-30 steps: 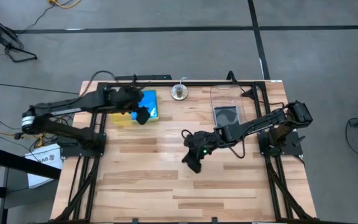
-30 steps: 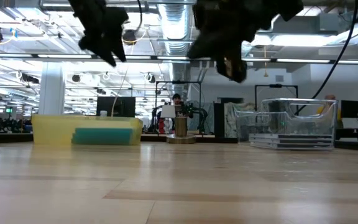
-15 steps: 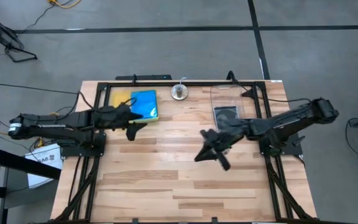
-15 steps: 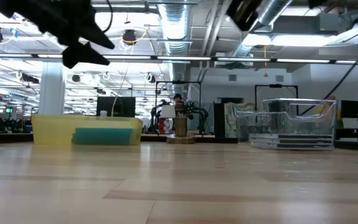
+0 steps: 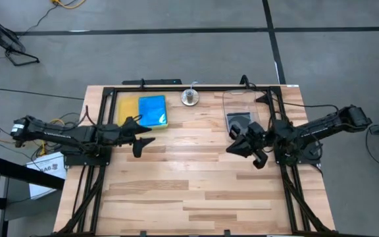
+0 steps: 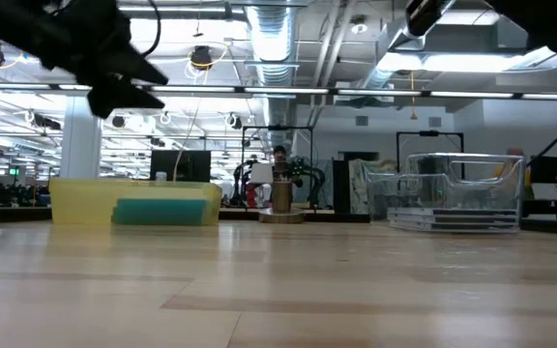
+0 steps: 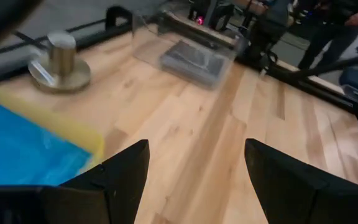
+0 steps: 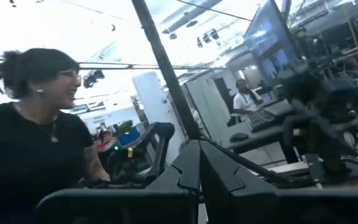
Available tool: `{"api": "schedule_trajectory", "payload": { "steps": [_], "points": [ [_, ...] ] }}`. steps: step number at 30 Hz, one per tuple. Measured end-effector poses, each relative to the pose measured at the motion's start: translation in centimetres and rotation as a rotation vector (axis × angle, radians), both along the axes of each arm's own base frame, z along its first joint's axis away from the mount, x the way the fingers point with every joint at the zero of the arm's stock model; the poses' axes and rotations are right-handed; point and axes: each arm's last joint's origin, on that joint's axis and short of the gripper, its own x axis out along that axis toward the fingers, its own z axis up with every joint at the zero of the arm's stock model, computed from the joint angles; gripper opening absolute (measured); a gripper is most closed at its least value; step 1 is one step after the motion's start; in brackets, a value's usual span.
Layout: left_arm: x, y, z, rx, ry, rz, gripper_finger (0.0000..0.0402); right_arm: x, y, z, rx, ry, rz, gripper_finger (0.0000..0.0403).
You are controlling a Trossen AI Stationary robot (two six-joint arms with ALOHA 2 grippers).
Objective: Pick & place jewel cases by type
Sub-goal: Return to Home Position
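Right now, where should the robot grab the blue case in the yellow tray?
Probably from straight above, by the edge that faces the tray's bare yellow part. The blue case lies flat in the yellow tray, and its opposite edge sits close to the tray wall, so only that side seems to leave room to get hold.

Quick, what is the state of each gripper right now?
Left gripper: open, holding nothing.
Right gripper: closed, holding nothing.

Slim black jointed arms (image 5: 64,131); the left pincer (image 5: 142,135) and right pincer (image 5: 243,150) bear dark wedge-shaped fingers (image 7: 117,180).
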Motion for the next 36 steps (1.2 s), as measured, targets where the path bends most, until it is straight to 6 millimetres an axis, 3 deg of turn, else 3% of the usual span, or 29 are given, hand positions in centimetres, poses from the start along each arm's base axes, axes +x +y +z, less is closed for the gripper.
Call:
{"api": "schedule_trajectory", "payload": {
  "steps": [7, 14, 22, 31, 36],
  "points": [
    [-0.9, -1.0, -3.6, -0.042, -0.012, -0.023, 0.0256, 0.3, -1.7, -0.2, 0.001, 0.027, 0.105, 0.0000],
    [-1.2, -1.0, -4.1, -0.055, -0.015, -0.034, 0.0256, 0.1, -3.0, -0.1, -0.067, -0.016, 0.180, 0.0000],
    [-1.3, -1.1, -4.4, -0.127, -0.005, -0.020, 0.0256, -3.2, -1.9, -3.9, -0.043, -0.155, 0.037, 0.0000],
    [-1.3, -1.1, -4.3, -0.240, -0.038, 0.008, 0.0256, -6.1, -0.1, -6.4, -0.130, -0.242, 0.079, 0.0000],
    [-1.3, -1.1, -4.3, -0.255, -0.040, 0.014, 0.0256, -6.6, 0.0, -6.1, -0.178, -0.276, 0.153, 0.0000]
  ]
}}
